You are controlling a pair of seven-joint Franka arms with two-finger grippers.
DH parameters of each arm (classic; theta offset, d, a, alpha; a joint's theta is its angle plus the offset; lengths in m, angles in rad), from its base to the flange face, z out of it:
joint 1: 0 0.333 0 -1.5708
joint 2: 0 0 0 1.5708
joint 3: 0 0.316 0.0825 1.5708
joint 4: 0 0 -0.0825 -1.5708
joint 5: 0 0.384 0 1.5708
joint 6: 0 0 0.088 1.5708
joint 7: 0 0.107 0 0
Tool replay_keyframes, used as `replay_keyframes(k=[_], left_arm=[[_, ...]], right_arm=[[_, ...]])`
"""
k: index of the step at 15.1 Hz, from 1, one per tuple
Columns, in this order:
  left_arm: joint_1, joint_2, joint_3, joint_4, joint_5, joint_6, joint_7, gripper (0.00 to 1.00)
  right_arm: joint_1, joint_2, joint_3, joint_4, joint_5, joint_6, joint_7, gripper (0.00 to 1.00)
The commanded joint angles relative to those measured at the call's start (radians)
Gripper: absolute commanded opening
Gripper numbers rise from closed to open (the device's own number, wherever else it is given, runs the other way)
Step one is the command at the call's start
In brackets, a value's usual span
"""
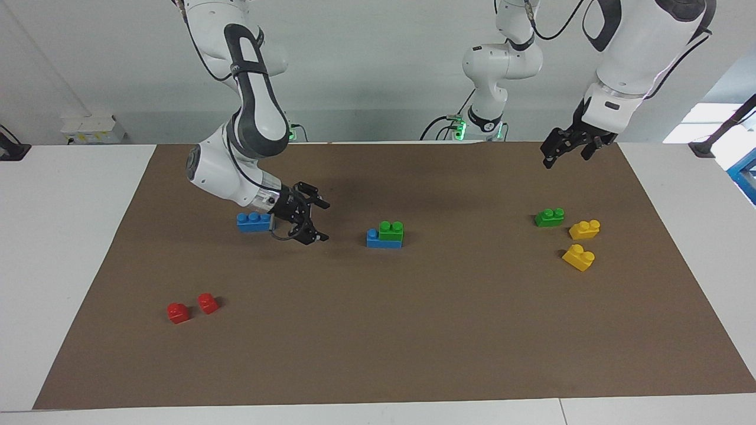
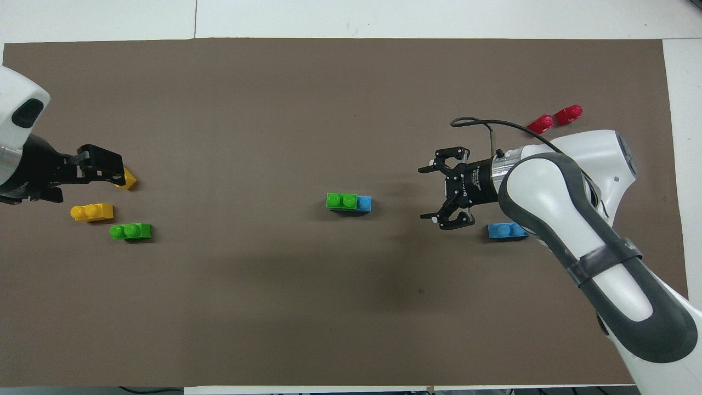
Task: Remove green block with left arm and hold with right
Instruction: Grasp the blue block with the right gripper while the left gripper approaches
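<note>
Green block stacked on a blue brick, mid-mat

We see the green block [image 1: 391,230] [image 2: 341,200], bright, with two round studs up, sitting upright on a longer blue brick [image 1: 383,239] [image 2: 364,203] near the middle of the mat. It covers the part of the blue brick toward the left arm's end, leaving one blue stud bare. We see nothing gripping it.

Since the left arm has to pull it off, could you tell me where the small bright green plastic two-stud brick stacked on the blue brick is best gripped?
Grip the stacked green brick by its two long side walls, coming from above. It sits upright on the blue brick, its walls exposed above the joint; the studs on top offer no flat hold. The right gripper, open, could likely steady the blue brick's uncovered stud end. The left gripper is open too.
</note>
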Motion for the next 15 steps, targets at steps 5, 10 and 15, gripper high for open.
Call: replay_keyframes(k=[5,10,15], left_arm=[[-0.117,-0.097,0.005,-0.186,-0.015,0.181,-0.541,1.00],[-0.214,-0.114,0.004,-0.269,-0.018,0.278,-0.836,1.00],[-0.303,-0.112,0.004,-0.311,-0.038,0.359,-1.068,1.00]], right_arm=[[0.053,0.051,0.003,-0.019,0.119,0.092,-0.087,1.00],[0.094,0.087,0.003,-0.020,0.163,0.134,-0.122,1.00],[0.122,0.103,0.003,-0.020,0.200,0.169,-0.127,1.00]])
